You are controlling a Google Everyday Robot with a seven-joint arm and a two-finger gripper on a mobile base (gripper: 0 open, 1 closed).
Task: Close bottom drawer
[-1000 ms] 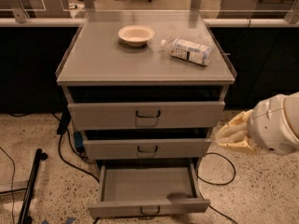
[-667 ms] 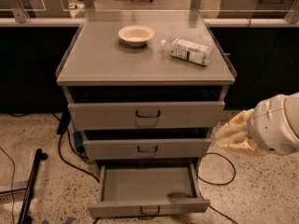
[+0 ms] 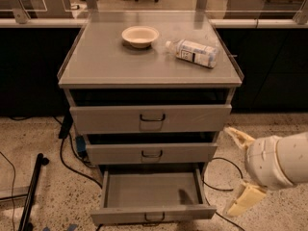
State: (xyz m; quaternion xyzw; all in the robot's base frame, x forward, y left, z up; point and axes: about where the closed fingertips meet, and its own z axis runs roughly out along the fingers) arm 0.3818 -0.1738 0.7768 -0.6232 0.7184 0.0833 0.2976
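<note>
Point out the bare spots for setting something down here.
The cabinet top is free left and front of the bowl and bottle, tight between them. The bottom drawer looks bare inside. The gripper, jaws open, sits right of that drawer.

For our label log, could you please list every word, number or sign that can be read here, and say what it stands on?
Label on the clear plastic bottle lying on the grey cabinet top: dark print, too blurred to read.
Shallow white bowl: no text.
Pulled-out grey metal bottom drawer: no text.
Cream two-finger gripper, open, to the right of that drawer: no markings.
</note>
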